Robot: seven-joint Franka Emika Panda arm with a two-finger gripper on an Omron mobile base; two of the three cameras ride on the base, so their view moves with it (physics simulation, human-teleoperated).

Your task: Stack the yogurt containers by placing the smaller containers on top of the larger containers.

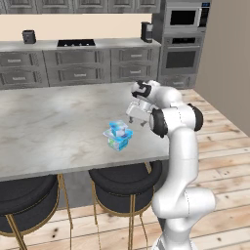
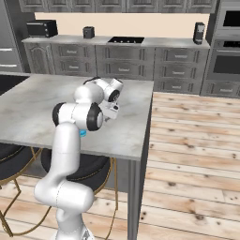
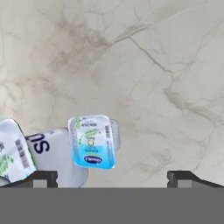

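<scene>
Left base view: the small yogurt cup (image 1: 120,128) overlaps the larger yogurt pack (image 1: 118,140) near the bench's (image 1: 58,122) near edge; the hand (image 1: 136,116) hovers beside, released. Right base view: arm hides most. Hand view: cup (image 3: 92,141) looks light, thin-walled, slick — grip its sides gently.

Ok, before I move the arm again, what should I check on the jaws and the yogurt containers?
1. Jaws open and empty: ok, the gripper holds nothing.
2. Small cup in sight: ok, low and left in the hand view.
3. Larger pack found: ok, right by the cup.
4. Jaws apart from both containers: ok.
5. Cup seated squarely on the pack: cannot tell, they overlap in the left base view and the hand view.
</scene>
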